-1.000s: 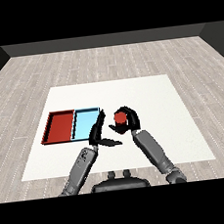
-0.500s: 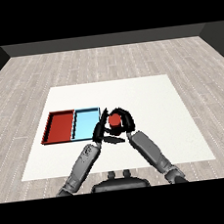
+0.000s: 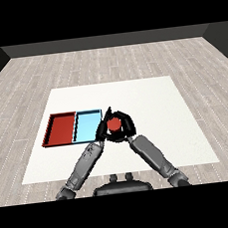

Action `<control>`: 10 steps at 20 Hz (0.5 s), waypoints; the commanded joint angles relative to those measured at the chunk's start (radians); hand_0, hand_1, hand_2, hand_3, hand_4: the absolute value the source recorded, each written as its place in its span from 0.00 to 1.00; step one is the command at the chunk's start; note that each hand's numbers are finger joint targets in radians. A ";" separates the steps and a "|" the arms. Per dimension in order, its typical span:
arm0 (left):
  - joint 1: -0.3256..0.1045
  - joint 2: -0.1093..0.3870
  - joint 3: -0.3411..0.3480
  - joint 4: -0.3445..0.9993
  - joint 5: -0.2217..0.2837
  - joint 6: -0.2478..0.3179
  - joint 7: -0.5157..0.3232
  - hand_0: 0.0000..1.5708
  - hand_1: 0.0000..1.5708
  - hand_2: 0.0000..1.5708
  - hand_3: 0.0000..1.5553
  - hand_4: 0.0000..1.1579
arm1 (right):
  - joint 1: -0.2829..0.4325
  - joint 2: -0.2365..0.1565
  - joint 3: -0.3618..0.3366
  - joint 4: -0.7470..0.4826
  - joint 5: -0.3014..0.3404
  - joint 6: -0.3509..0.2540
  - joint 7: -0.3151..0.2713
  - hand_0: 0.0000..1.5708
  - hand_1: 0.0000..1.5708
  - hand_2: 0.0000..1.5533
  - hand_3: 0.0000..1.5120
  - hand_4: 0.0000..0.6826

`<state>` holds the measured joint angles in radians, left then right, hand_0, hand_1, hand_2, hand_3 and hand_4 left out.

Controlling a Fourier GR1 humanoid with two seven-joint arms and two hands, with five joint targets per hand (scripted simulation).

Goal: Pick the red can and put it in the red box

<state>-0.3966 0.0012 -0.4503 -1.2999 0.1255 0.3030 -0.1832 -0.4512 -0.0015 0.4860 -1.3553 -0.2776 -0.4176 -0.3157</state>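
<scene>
You're partway through: your right hand [image 3: 124, 130] has its fingers curled round the red can [image 3: 114, 124], carrying it just beside the light blue tray [image 3: 86, 126], at that tray's right edge, so the pick looks done and the placing is left. Your left hand [image 3: 101, 133] sits close against the can, but you cannot tell how its fingers are set. Neither the red tray [image 3: 61, 129] nor the blue one shows anything inside.

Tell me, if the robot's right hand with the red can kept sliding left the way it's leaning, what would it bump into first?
Probably the left hand, which sits right beside the right hand and its red can. Just past that comes the light blue tray, then the red tray. Height is hard to judge, so it might pass over them.
</scene>
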 commanded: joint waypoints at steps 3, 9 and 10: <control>-0.018 -0.001 -0.059 -0.026 0.025 0.036 0.023 0.00 0.00 0.00 0.00 0.00 | -0.031 0.001 0.065 0.010 -0.045 -0.057 -0.027 0.93 0.93 0.93 0.92 0.85; -0.014 0.000 -0.100 0.005 -0.029 0.182 0.030 0.49 0.49 0.50 0.00 0.48 | -0.092 0.001 0.086 0.118 -0.117 -0.056 -0.111 0.96 0.96 0.94 0.93 0.75; -0.002 0.000 -0.139 -0.010 -0.008 0.214 -0.006 0.46 0.46 0.48 0.16 0.59 | -0.043 0.001 0.137 0.030 -0.088 -0.110 -0.084 0.97 0.97 0.94 0.93 0.76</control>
<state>-0.3872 0.0302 -0.5111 -1.3059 0.1285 0.4147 -0.1850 -0.5060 -0.0184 0.5696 -1.3140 -0.3491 -0.4947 -0.3763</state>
